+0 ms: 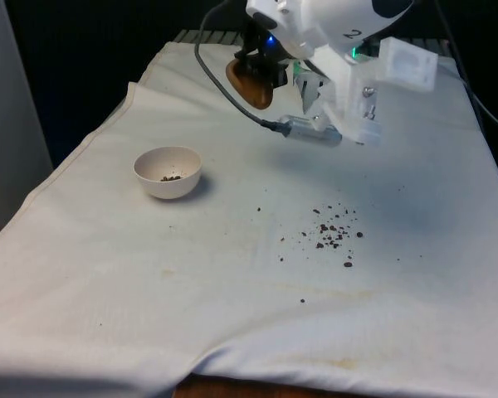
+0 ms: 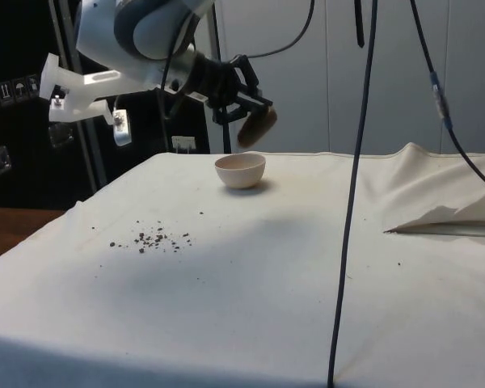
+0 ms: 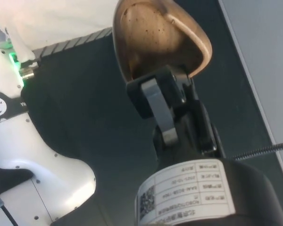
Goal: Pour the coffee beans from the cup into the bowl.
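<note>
My gripper is shut on the rim of a brown cup, held high over the table's far end and tipped on its side. In the wrist view one finger presses the cup wall from inside; the cup's inside looks bare apart from a few specks. The white bowl stands on the cloth toward the front view's left, below and nearer than the cup, with a few coffee beans in it. Several beans lie scattered on the cloth toward the front view's right. From the side, the cup hangs just above the bowl.
A black cable hangs down in front of the side camera. The cloth bunches into a fold at the side view's right. Spilled beans lie between the bowl and the table's near edge in the side view.
</note>
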Tool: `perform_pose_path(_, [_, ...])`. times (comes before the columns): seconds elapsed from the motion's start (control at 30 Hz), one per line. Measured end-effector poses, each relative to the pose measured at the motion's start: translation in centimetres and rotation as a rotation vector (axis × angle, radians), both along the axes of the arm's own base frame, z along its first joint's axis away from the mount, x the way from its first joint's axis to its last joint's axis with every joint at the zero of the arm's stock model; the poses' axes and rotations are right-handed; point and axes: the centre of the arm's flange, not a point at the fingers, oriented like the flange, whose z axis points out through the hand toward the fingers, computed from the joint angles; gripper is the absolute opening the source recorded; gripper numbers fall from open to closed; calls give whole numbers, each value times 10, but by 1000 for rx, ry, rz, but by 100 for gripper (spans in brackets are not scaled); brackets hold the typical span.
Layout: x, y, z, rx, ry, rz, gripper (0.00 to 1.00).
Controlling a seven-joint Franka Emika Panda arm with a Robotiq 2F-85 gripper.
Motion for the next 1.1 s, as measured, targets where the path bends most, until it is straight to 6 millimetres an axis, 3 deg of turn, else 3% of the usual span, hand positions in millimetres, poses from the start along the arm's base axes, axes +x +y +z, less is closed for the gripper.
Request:
perform_pose_path(0.47, [7, 11, -22, 35, -53, 15, 0])
perform_pose_path(1.1, [14, 26, -24, 88, -148, 32, 0])
